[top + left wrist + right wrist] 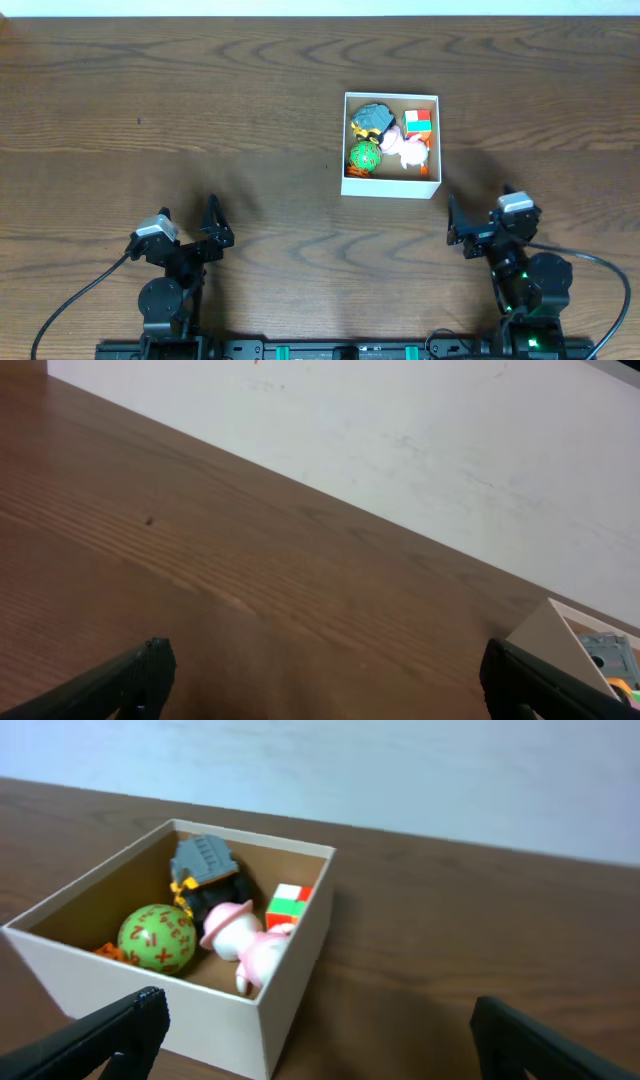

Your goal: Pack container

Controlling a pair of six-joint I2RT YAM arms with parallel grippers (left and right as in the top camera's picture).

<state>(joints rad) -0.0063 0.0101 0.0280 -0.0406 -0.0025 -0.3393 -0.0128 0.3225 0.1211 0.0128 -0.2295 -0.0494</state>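
Note:
The container [391, 187] is a square white-walled box with a brown inside, right of the table's middle. It holds a grey toy [374, 118], a green ball [364, 157], a pink figure [408, 150] and a red, white and green cube [418, 121]. In the right wrist view the container [150, 1000] sits ahead and to the left, with the same toys inside. The left wrist view shows only its corner [560, 630]. My left gripper [190, 219] is open and empty, near the front left. My right gripper [481, 207] is open and empty, front right of the container.
The brown wooden table [200, 100] spreads all around the container. A white wall [450, 440] runs behind the table's far edge. Black cables [70, 300] trail from the cameras on both grippers toward the front edge.

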